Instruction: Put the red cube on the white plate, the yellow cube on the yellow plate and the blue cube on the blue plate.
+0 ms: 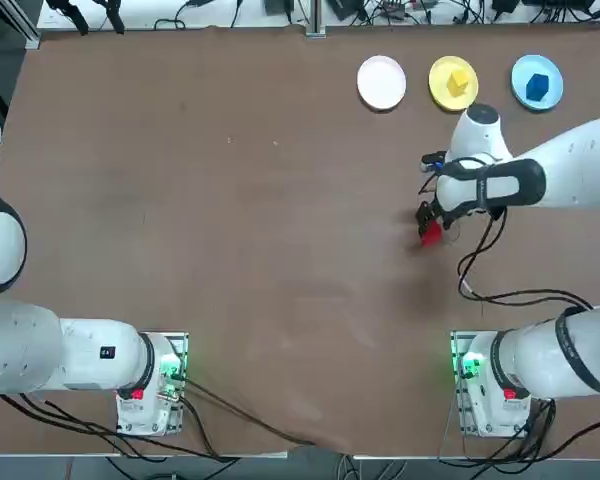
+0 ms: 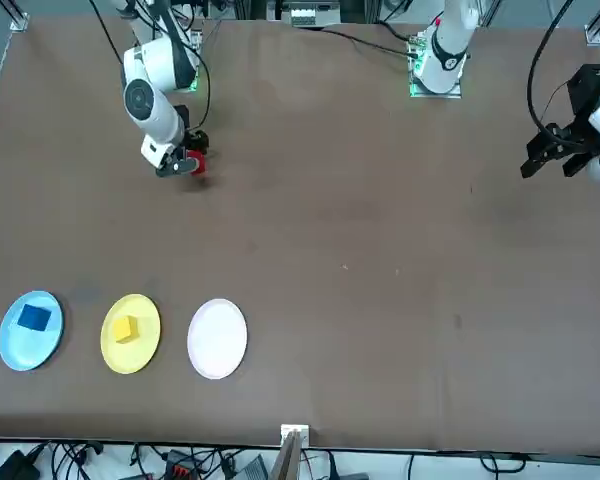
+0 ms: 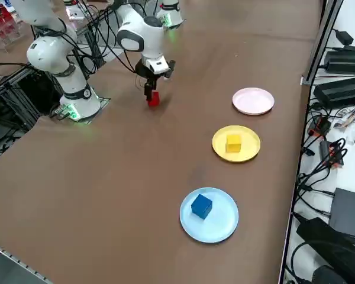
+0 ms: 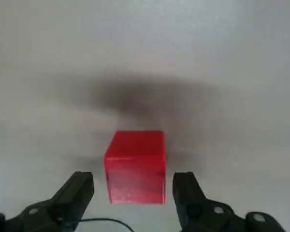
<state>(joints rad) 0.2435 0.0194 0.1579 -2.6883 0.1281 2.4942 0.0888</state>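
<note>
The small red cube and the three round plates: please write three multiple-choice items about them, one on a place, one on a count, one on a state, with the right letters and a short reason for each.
1. Where is the small solid red cube?
A. on the round white plate
B. on the brown table between the right gripper's fingers
C. on the yellow plate

2. How many plates already carry a cube?
A. none
B. two
C. three

3. How are the right gripper's fingers?
A. open, apart from the cube
B. shut on the cube
C. shut on nothing

Answers: 1 B, the wrist view shows it on the table. 2 B, the yellow plate and the light-blue plate are filled, the white plate bare. 3 A, gaps show on both sides.
</note>
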